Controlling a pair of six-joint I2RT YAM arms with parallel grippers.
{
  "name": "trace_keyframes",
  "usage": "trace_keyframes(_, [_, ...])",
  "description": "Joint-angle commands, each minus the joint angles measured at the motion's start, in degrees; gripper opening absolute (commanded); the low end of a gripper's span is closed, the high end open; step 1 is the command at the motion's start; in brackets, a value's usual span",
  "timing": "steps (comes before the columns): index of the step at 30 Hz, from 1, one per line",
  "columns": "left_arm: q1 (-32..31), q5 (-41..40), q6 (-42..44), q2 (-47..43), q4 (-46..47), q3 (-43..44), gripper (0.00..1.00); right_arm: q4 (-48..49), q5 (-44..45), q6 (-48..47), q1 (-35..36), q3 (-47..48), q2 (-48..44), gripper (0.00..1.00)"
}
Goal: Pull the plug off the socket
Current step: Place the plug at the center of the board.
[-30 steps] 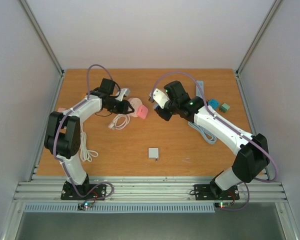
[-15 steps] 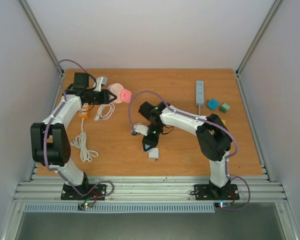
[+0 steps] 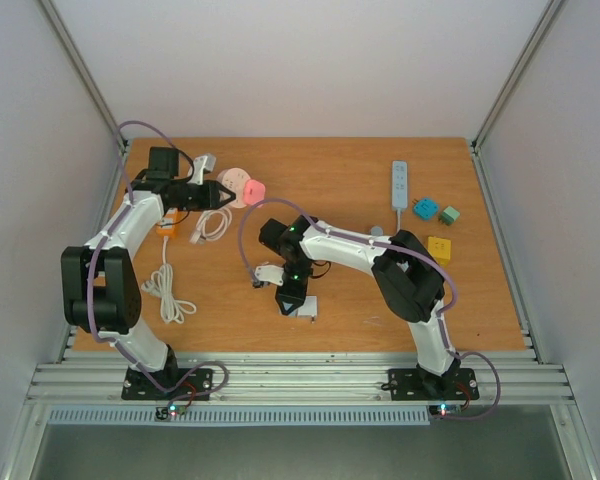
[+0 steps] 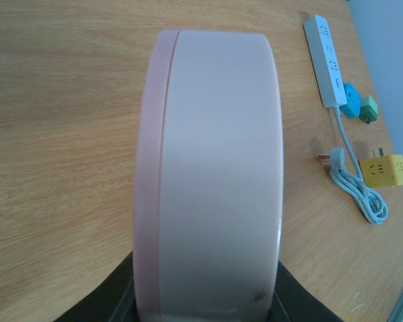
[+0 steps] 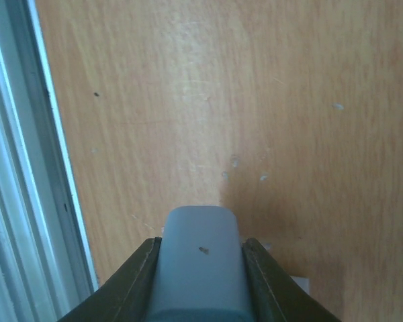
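Your left fingers (image 4: 114,305) pinch the round pink socket (image 4: 208,168) across its rim, at the far left of the worktop (image 3: 360,160). Your right fingers (image 5: 127,288) are opening around a grey block (image 5: 200,261), about midway across and toward the near edge. Whether that block is lifted off the wood cannot be told.

Surface and room: the worktop is orange-brown wood grain, lightly speckled and scratched. Pale panels enclose it on the left, far and right sides, and an aluminium rail (image 3: 300,378) runs along the near edge.

Task thing: the socket is a thick disc. The left wrist view shows it edge-on, as a narrow pink band beside a wider, paler band. From above, a deeper pink plug (image 3: 256,190) touches the side of the disc that faces the worktop centre and appears seated in it. The left wrist view does not show the plug.

Edges and open room: bare wood lies between the plug and the white power strip (image 3: 399,184) at the far right. Beside the strip sit a teal cube (image 3: 426,209) and a green cube (image 3: 449,214), with a yellow cube (image 3: 439,248) nearer you. A loose white cable (image 3: 210,222) and an orange piece (image 3: 166,224) lie just beside your left fingers. A coiled white cord (image 3: 170,295) lies nearer you, along the left edge. Your right fingers are close to the rail and well apart from the socket.
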Motion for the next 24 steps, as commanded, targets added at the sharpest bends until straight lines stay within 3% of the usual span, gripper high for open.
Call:
trace_keyframes(1, [0.11, 3.09, -0.72, -1.87, 5.00, 0.06, 0.00, 1.08, 3.29, 1.14, 0.76, 0.78, 0.53, 0.32])
trace_keyframes(7, [0.10, 3.75, -0.81, -1.94, 4.98, -0.01, 0.00, 2.60, 5.16, 1.54, 1.36, -0.03, -0.34, 0.46])
trace_keyframes(17, [0.04, 6.10, -0.77, -1.52, 4.91, -0.05, 0.00, 6.23, 14.37, 1.02, 0.15, -0.62, -8.42, 0.48])
trace_keyframes(24, [-1.37, 9.72, -1.23, -0.56, 5.39, -0.22, 0.01, 12.57, 14.84, 1.44, -7.75, -2.85, -21.11, 0.48])
